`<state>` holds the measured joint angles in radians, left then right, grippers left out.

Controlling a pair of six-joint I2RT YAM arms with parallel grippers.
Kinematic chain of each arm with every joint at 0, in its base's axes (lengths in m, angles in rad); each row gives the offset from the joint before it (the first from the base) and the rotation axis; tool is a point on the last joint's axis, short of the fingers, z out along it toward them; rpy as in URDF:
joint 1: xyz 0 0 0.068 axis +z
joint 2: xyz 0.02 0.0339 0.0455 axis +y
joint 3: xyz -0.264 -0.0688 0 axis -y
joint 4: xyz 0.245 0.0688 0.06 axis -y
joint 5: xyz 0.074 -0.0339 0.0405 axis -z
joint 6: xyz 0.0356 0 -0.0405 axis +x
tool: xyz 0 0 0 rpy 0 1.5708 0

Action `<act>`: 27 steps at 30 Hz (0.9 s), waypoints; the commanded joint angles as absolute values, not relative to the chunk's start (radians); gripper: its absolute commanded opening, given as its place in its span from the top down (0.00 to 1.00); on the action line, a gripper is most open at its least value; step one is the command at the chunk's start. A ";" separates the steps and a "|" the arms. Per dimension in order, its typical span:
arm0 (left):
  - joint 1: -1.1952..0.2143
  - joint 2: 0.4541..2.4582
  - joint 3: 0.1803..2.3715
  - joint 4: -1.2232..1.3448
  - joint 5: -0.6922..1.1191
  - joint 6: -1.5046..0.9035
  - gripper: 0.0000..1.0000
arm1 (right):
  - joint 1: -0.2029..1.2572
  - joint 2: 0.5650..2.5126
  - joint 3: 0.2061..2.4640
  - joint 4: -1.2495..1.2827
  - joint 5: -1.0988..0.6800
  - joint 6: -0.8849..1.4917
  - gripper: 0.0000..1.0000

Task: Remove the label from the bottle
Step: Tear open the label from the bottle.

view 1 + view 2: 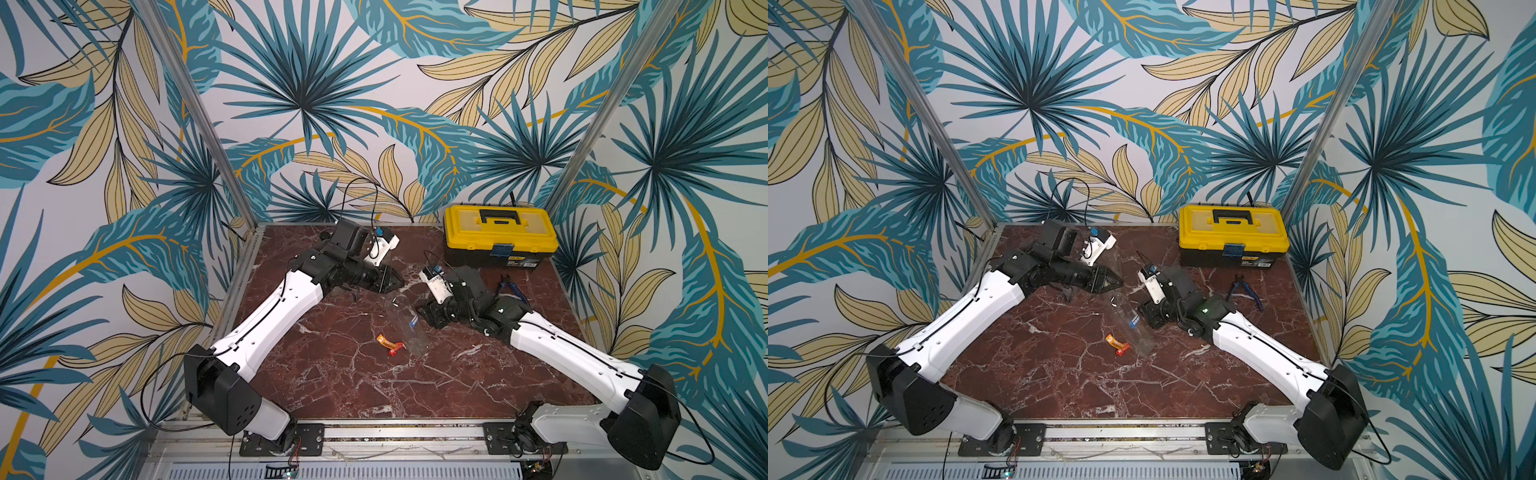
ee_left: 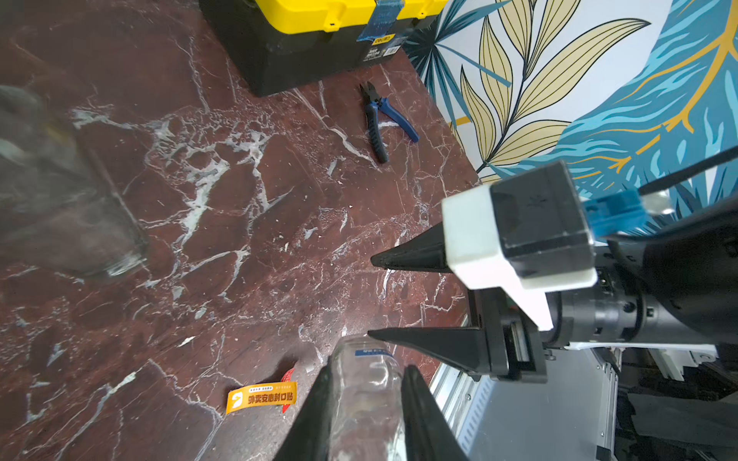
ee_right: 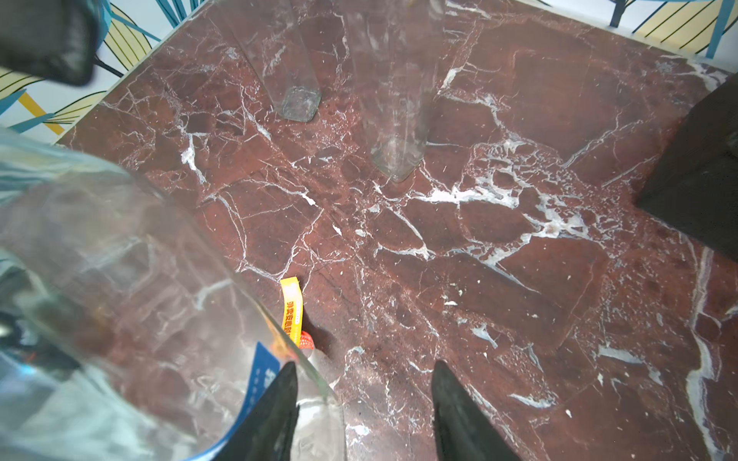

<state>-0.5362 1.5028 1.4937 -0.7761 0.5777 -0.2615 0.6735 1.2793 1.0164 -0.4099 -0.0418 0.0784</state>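
Left hand [image 2: 369, 369] clamped on clear bottle [image 1: 411, 330], well apart from toolbox [image 1: 498, 232]; my right hand [image 3: 365, 364] stands apart, gripping nothing. Orange label [image 1: 389, 344] lies on tabletop [image 1: 332, 374], on bottle's side away from toolbox.

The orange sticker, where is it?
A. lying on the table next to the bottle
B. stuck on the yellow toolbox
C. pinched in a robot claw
A: the orange sticker lies loose on the marble table, beside the clear bottle.
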 commanded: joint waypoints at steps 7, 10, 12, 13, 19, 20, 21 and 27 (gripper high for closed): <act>-0.561 1.506 1.442 -0.749 0.642 -0.302 1.00 | 0.734 1.188 0.957 -0.499 -0.015 0.130 0.46; -0.561 1.506 1.412 -0.750 0.640 -0.305 1.00 | 0.778 1.183 0.944 -0.515 0.012 0.149 0.46; -0.564 1.501 1.390 -0.750 0.634 -0.305 1.00 | 0.812 1.183 0.934 -0.514 0.040 0.162 0.46; -0.564 1.497 1.381 -0.750 0.628 -0.304 1.00 | 0.839 1.183 0.933 -0.514 0.052 0.167 0.46; -0.565 1.467 1.338 -0.750 0.571 -0.306 1.00 | 0.934 1.186 0.939 -0.522 0.135 0.209 0.46; -0.564 1.461 1.336 -0.749 0.560 -0.313 1.00 | 0.945 1.185 0.939 -0.523 0.141 0.217 0.46; -0.565 1.462 1.336 -0.749 0.551 -0.320 1.00 | 0.951 1.183 0.939 -0.523 0.143 0.222 0.46; -0.575 1.446 1.337 -0.749 0.457 -0.355 1.00 | 0.973 1.181 0.936 -0.527 0.142 0.209 0.46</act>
